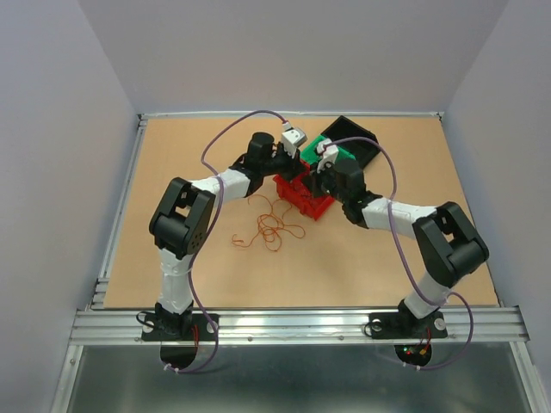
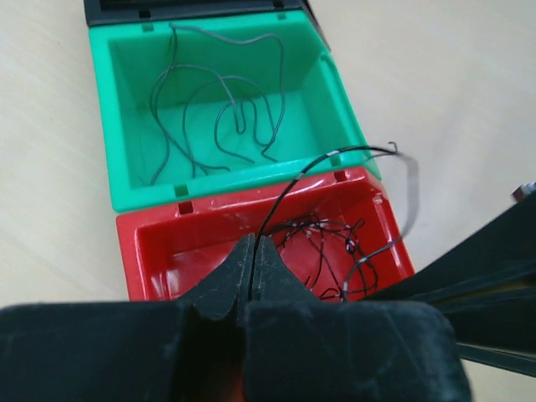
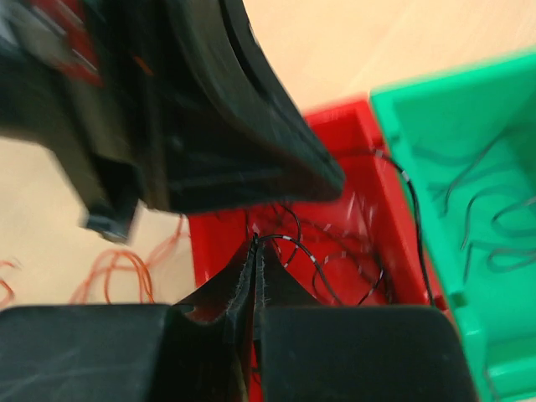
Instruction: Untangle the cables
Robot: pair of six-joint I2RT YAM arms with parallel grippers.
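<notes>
My left gripper (image 2: 254, 243) is shut on a thin black cable (image 2: 289, 188) that arches up out of the red bin (image 2: 142, 251). More black cables (image 2: 335, 251) lie tangled inside that bin. My right gripper (image 3: 255, 244) is shut on a black cable with white stripes (image 3: 314, 255), low over the same red bin (image 3: 216, 251). In the top view both arms meet above the red bin (image 1: 308, 205). A loose bunch of orange-red cables (image 1: 271, 228) lies on the table in front of it. Dark grey cables (image 2: 226, 109) rest in the green bin (image 2: 243, 186).
A black bin (image 1: 360, 142) stands behind the green bin (image 1: 343, 153) at the back. In the right wrist view the left arm's black gripper body (image 3: 218, 109) hangs close above my right fingers. Orange cables (image 3: 117, 268) show on the table to its left.
</notes>
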